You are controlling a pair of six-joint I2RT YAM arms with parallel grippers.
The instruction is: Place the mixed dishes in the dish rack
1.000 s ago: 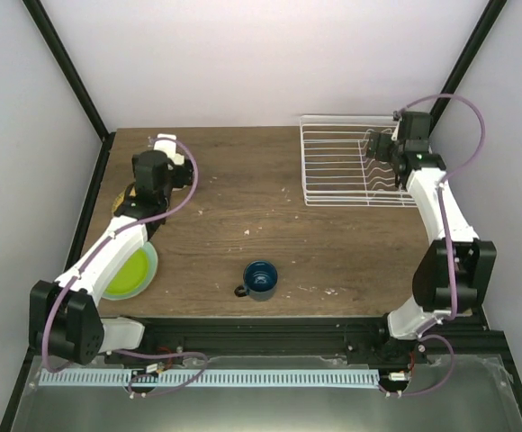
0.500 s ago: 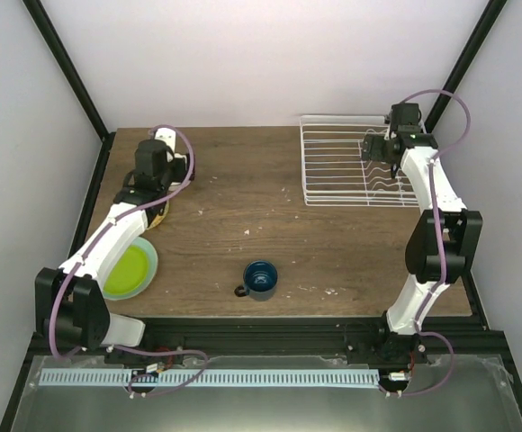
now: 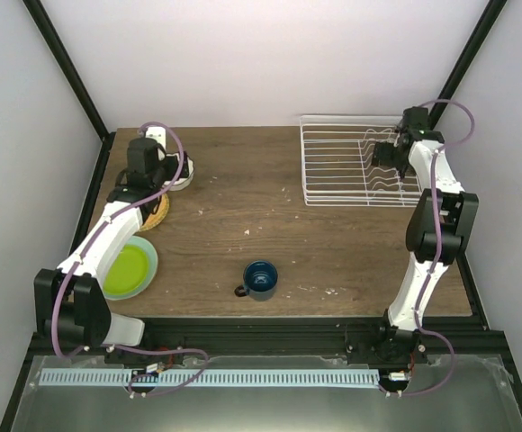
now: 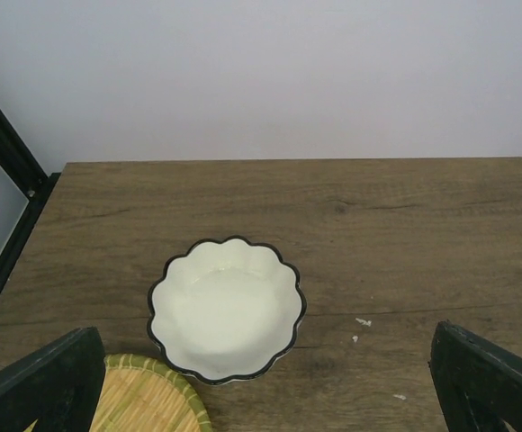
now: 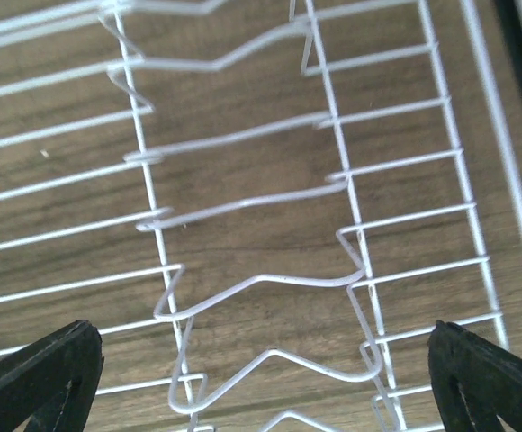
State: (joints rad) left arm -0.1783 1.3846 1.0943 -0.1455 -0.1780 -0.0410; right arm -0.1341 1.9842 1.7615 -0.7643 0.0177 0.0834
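The cream scalloped-rim bowl (image 4: pixel 227 306) sits upright at the far left of the table (image 3: pixel 243 202); it also shows in the top view (image 3: pixel 183 175). My left gripper (image 4: pixel 261 396) is open and empty just above and near of it (image 3: pixel 168 169). A flat straw-coloured woven plate (image 3: pixel 153 212) with a green rim touches the bowl's near side (image 4: pixel 144 400). The lime-green dish (image 3: pixel 124 273) lies in the pale mint-green plate (image 3: pixel 150 259). The dark blue mug (image 3: pixel 261 279) stands upright at the front centre. My right gripper (image 3: pixel 383 157) is open and empty over the white wire dish rack (image 3: pixel 342 171), above its wavy slots (image 5: pixel 261 270).
The black frame post (image 4: pixel 9 153) and the table's left edge lie close to the bowl. The rack stands in the far right corner against the back wall. Small crumbs (image 4: pixel 362 321) lie to the right of the bowl.
My left gripper stayed almost still above the scalloped bowl. My right gripper moved lower over the rack.
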